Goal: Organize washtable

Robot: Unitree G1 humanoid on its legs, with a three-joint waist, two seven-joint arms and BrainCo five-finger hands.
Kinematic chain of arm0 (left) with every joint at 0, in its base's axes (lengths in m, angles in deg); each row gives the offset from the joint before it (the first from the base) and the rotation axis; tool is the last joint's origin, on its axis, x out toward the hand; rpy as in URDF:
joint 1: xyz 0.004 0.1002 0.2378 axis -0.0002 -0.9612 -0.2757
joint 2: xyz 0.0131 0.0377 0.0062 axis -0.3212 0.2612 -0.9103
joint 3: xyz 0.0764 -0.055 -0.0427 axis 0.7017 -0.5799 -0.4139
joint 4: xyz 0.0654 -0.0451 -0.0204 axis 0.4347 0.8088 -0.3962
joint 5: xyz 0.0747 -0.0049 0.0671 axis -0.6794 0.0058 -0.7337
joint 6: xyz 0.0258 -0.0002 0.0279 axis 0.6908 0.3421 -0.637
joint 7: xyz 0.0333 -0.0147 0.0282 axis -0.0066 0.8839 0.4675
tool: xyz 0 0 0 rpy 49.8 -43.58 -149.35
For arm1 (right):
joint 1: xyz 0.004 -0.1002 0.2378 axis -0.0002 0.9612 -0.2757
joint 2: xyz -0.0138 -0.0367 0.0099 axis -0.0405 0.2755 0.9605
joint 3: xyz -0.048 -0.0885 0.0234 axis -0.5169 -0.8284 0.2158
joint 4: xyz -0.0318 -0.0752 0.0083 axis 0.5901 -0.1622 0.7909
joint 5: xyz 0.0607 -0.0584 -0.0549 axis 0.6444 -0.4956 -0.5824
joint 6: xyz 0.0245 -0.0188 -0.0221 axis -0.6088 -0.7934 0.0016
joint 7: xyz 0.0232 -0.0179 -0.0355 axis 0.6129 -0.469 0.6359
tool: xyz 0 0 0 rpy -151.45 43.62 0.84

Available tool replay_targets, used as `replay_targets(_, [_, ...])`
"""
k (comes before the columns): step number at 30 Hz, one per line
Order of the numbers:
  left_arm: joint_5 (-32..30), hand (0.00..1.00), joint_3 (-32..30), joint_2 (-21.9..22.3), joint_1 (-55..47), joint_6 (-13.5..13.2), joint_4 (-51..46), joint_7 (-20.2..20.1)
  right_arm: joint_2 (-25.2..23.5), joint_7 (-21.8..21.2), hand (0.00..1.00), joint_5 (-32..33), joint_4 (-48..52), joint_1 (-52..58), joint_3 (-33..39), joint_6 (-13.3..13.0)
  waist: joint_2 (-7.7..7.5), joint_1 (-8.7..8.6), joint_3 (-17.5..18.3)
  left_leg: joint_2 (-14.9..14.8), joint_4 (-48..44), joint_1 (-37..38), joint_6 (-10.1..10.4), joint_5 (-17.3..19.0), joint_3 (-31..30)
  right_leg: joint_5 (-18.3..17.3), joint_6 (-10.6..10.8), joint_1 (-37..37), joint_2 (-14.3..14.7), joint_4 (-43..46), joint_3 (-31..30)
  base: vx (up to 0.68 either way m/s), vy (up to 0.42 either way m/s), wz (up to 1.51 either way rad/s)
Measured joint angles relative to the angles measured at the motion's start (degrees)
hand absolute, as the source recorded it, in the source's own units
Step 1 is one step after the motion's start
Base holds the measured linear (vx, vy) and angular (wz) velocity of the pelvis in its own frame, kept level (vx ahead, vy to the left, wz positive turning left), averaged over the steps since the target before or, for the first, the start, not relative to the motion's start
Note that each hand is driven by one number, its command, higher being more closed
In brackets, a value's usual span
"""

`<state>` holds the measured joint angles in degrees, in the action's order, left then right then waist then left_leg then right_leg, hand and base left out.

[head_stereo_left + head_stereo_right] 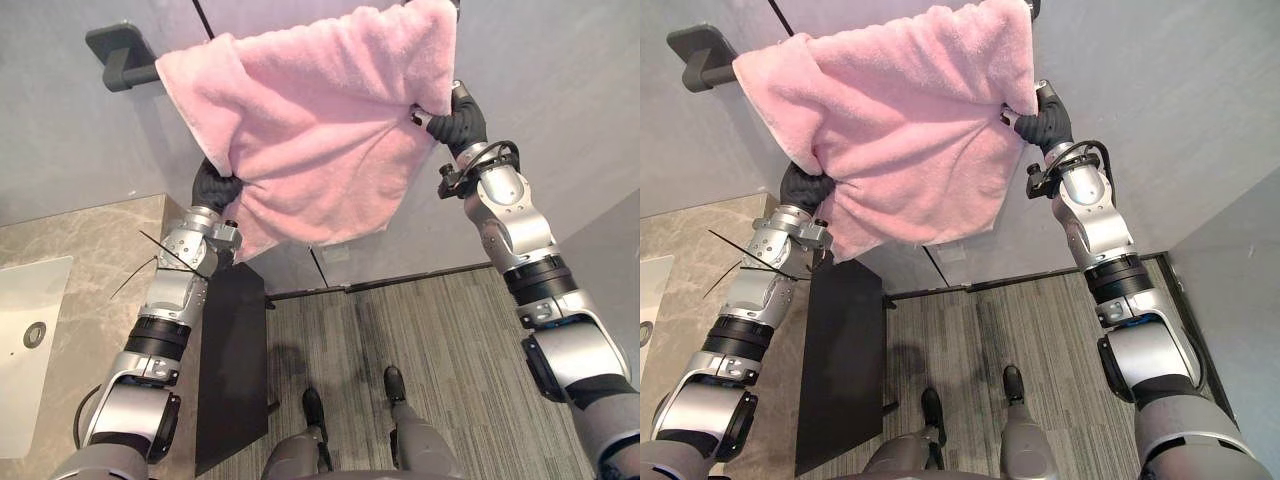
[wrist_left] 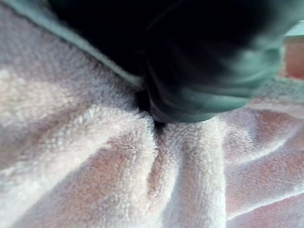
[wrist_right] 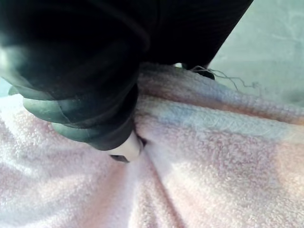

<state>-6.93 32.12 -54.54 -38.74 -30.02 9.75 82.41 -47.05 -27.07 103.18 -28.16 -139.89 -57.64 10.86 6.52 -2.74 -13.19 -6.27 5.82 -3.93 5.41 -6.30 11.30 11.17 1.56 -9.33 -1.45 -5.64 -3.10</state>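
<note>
- towel (image 1: 320,130): pink terry cloth, one piece, spread wide and held high against the grey wall (image 1: 560,80). its upper corner on the robot's left lies right by the dark towel bar (image 1: 125,60). whether its top edge already hangs over the bar cannot be told, since the cloth covers that stretch.
- left robot hand (image 1: 215,187): raised under the towel's lower left corner and buried in the cloth, which gathers into folds where it meets the hand. it grasps the cloth.
- right robot hand (image 1: 455,118): raised at the towel's right edge and clenched on it, pinching the cloth, with creases running out from the pinch.
- handling, as judged: light, soft and limp. it sags between supports, will not hold a shape, and is not fragile. the thick pile gives good purchase.
- where to take hold, as judged: the corners or side edges, well apart, so the cloth stays spread for draping.
- tabletop (image 1: 100,240): marbled stone at lower left, with a white sink (image 1: 30,340) set into it, well below the towel.
</note>
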Motion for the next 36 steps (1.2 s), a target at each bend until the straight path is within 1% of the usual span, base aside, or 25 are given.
replay_targets(5, [-0.1, 1.0, -0.2, 0.6, 0.0, 0.0, 1.2, 0.0, 0.0, -1.0, 1.0, 0.0, 0.0, 0.6, 0.0, 0.0, -0.75, 0.31, -0.4, -0.1, 0.0, 0.0, 0.0, 0.0, -0.3, 0.0, 0.0, 0.1, 0.1, 0.0, 0.3, 0.0, 0.003, 0.01])
replay_targets(11, [-0.7, 1.0, -0.6, 0.7, 0.0, 0.0, 3.3, 0.0, -0.5, -1.2, 1.0, -0.1, 0.1, 1.2, -0.5, 0.0, -0.87, 0.46, -0.3, -0.4, 0.0, 0.2, 0.0, 0.0, -1.6, 0.0, 0.0, 1.0, 0.1, 0.0, 1.6, 0.01, 0.016, 0.11])
replay_targets(18, [-0.7, 1.0, -2.9, 0.7, 0.0, 0.0, 5.6, 0.6, -1.8, -1.2, 1.0, -0.1, 0.1, 1.2, -2.3, 0.0, -1.59, 0.53, -0.3, -0.7, 0.0, -0.4, 0.2, -0.1, -2.8, 0.0, 0.0, 1.2, 0.1, 0.0, 3.0, -0.01, 0.012, 0.09])
replay_targets(19, [-0.7, 0.0, -2.9, 0.7, 0.0, 0.0, 5.7, 1.0, -1.9, -1.2, 1.0, -0.1, 0.1, 1.2, -2.4, 0.0, -1.66, 0.75, -0.2, -0.7, 0.0, -0.4, 0.2, -0.1, -2.9, 0.0, 0.0, 1.2, 0.1, 0.0, 3.0, -0.01, 0.016, 0.06])
replay_targets(20, [-0.7, 0.0, -2.9, 0.7, 0.0, 0.0, 5.7, 1.3, -1.9, -1.2, 1.0, -0.1, 0.1, 1.2, -2.4, 0.0, -1.7, 0.83, -0.2, -0.7, 0.0, -0.4, 0.2, -0.1, -3.0, 0.0, 0.0, 1.2, 0.1, 0.0, 3.1, 0.0, 0.0, 0.0])
replay_targets(21, [-0.7, 0.0, -3.2, 0.7, 0.0, 0.0, 5.7, 1.3, -2.1, -1.2, 0.0, -0.1, 0.1, 1.2, -2.4, 0.0, -1.81, 0.92, -0.2, -0.7, 0.0, -0.5, 0.2, -0.2, -3.0, 0.0, 0.0, 1.2, 0.1, 0.0, 3.1, 0.0, 0.0, 0.0])
replay_targets(24, [-0.7, 0.0, -5.0, 0.7, 0.0, 0.1, 7.5, 1.5, -2.1, -1.0, 0.0, -0.1, 0.1, 1.2, -2.3, 0.0, -1.94, 0.73, -0.1, -0.7, 0.0, -0.5, 0.2, -0.2, -3.0, 0.0, 0.0, 1.2, 0.1, 0.0, 3.1, 0.0, 0.0, 0.0])
replay_targets(29, [-0.7, 0.0, -5.1, 0.7, 0.0, 0.2, 7.8, 1.6, -1.8, -0.9, 0.0, 0.0, 0.1, 1.2, -1.6, 0.0, -1.96, 0.67, -0.1, -0.7, 0.0, -0.5, 0.2, -0.2, -3.0, 0.0, 0.0, 1.2, 0.1, 0.0, 3.2, 0.0, 0.0, 0.0])
replay_targets(33, [-0.6, 0.0, -5.1, 0.4, 0.0, 0.2, 7.7, 1.3, -0.1, -1.1, 0.0, 0.1, 0.1, 3.6, -1.4, 0.0, -2.3, 0.73, 0.1, -0.7, 0.0, -0.5, 0.2, -0.2, -3.0, 0.0, 0.0, 1.3, 0.2, 0.0, 3.2, 0.0, 0.0, 0.0])
replay_targets(36, [0.4, 0.0, -5.1, -1.1, -0.4, 0.2, 7.4, 0.8, 0.5, -1.2, 0.0, 0.8, 0.5, 5.7, 0.4, 0.0, -2.54, 0.5, 0.2, -0.7, 0.0, -0.2, 0.2, -0.2, -3.1, 0.0, 0.0, 1.5, 0.2, 0.0, 3.2, 0.0, 0.0, 0.0])
